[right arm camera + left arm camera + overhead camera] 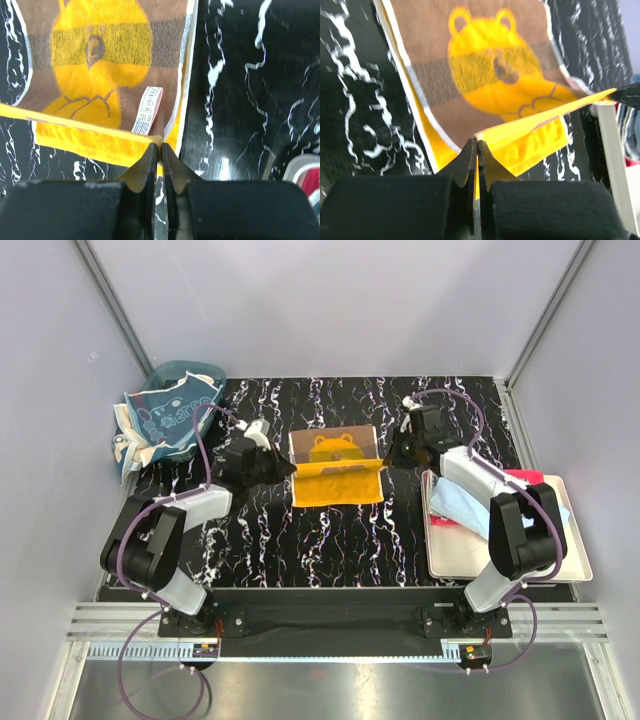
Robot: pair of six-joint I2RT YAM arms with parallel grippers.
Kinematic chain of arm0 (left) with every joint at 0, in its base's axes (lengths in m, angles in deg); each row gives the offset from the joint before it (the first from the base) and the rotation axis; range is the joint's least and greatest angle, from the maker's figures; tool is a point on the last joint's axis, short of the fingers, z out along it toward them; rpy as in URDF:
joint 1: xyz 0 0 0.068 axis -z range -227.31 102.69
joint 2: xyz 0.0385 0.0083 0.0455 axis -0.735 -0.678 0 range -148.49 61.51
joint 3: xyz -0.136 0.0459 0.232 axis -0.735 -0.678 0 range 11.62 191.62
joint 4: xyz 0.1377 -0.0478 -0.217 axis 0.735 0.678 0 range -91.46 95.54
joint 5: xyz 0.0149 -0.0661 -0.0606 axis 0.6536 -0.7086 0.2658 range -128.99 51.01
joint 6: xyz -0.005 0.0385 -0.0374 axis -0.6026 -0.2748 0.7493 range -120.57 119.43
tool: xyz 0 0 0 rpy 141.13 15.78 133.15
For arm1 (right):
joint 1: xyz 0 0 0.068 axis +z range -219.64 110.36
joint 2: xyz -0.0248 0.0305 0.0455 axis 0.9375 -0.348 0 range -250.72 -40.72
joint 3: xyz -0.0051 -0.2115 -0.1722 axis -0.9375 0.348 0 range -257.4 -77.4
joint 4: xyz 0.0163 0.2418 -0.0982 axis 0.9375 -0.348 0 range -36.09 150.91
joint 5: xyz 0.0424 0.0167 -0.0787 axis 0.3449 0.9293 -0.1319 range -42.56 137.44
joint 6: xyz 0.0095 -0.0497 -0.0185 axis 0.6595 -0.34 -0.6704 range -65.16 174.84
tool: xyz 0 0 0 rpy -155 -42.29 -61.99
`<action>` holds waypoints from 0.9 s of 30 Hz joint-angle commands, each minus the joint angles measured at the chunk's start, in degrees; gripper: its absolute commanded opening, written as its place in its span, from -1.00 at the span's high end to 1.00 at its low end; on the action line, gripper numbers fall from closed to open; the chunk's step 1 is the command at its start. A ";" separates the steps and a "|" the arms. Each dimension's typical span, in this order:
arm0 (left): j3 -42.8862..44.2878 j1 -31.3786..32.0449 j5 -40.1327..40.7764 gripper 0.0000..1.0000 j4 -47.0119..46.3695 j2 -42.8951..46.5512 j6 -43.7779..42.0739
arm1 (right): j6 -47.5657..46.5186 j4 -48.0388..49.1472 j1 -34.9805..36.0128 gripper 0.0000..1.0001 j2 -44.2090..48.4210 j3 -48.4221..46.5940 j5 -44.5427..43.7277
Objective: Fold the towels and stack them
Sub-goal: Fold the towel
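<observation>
The left claw (291, 468) and right claw (386, 462) each pinch closed on one end of the orange bear towel's (335, 485) taut, lifted edge, with bare bench (330, 545) nearer.

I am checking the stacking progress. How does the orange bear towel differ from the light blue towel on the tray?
The orange bear towel carries a picture; the light blue towel is plain. The bear towel lies on the black table, the blue one on the cream tray. The left end effector and the right end effector pinch the bear towel's raised edge; nothing holds the blue one. Both are cloth towels.
</observation>
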 commanded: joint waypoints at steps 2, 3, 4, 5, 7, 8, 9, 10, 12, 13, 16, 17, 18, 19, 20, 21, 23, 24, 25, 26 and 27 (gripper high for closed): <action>-1.96 1.12 3.93 1.00 -4.74 1.43 -0.46 | 2.31 2.58 0.32 0.76 4.74 2.65 -1.26; -2.23 1.21 4.11 1.00 -4.74 1.51 -0.37 | 2.49 2.85 0.58 0.77 4.91 3.53 -1.08; -2.84 1.21 4.46 1.00 -4.82 1.69 -0.19 | 2.67 3.11 0.85 0.77 5.00 3.89 -1.25; -3.19 1.21 4.63 1.00 -5.00 1.87 0.07 | 2.76 3.11 1.54 0.77 4.92 4.06 -1.60; -3.72 1.30 5.34 1.00 -5.09 2.65 0.25 | 2.67 3.03 1.90 0.79 4.83 4.24 -2.66; -3.90 1.30 5.43 1.00 -5.00 3.09 0.25 | 2.84 2.94 1.90 0.80 4.92 4.24 -3.10; -3.81 1.21 5.51 1.00 -4.65 3.36 0.25 | 2.67 2.68 1.90 0.80 4.92 4.15 -3.54; -3.38 1.21 5.86 1.00 -4.21 4.32 0.07 | 2.49 2.50 1.90 0.80 5.09 3.63 -3.72; -2.76 1.21 6.74 1.00 -2.37 5.20 -0.63 | 2.23 1.45 1.90 0.81 5.44 2.40 -4.51; -1.97 1.30 7.01 1.00 -1.93 5.99 -1.07 | 2.14 1.18 1.90 0.80 5.70 1.87 -4.68; -0.65 1.21 7.54 1.00 0.36 7.05 -1.69 | 1.70 -0.22 1.90 0.81 6.49 0.20 -5.04; -0.47 1.21 7.54 1.00 1.15 7.66 -1.95 | 1.35 -0.92 1.90 0.80 6.59 -0.15 -5.12; -0.38 1.21 7.80 1.00 1.59 7.93 -2.04 | 1.35 -1.28 1.90 0.81 6.93 -0.50 -5.21; -0.38 1.30 7.89 1.00 2.03 8.63 -2.13 | 1.18 -1.54 1.82 0.80 7.55 -0.42 -5.21; -0.47 1.30 7.98 1.00 2.21 8.90 -2.21 | 1.17 -1.63 1.90 0.80 7.81 -0.33 -5.30; -0.47 1.30 8.32 1.00 2.38 9.33 -2.21 | 1.17 -1.63 1.90 0.80 8.25 -0.16 -5.21; -0.56 1.30 8.50 1.00 2.82 10.39 -2.39 | 1.09 -1.89 1.90 0.79 9.05 -0.07 -5.21; -0.47 1.21 8.42 1.00 3.08 10.48 -2.48 | 1.17 -2.07 1.90 0.79 9.05 -0.15 -5.04; -0.38 1.21 8.33 1.00 3.35 10.74 -2.57 | 1.17 -2.33 1.90 0.79 9.13 -0.15 -5.12; -0.38 1.21 8.33 1.00 3.61 10.74 -2.65 | 1.09 -2.25 1.90 0.79 9.22 -0.07 -5.12; -0.56 1.30 8.24 1.00 3.70 10.92 -2.65 | 1.09 -2.25 1.99 0.79 9.40 0.37 -5.12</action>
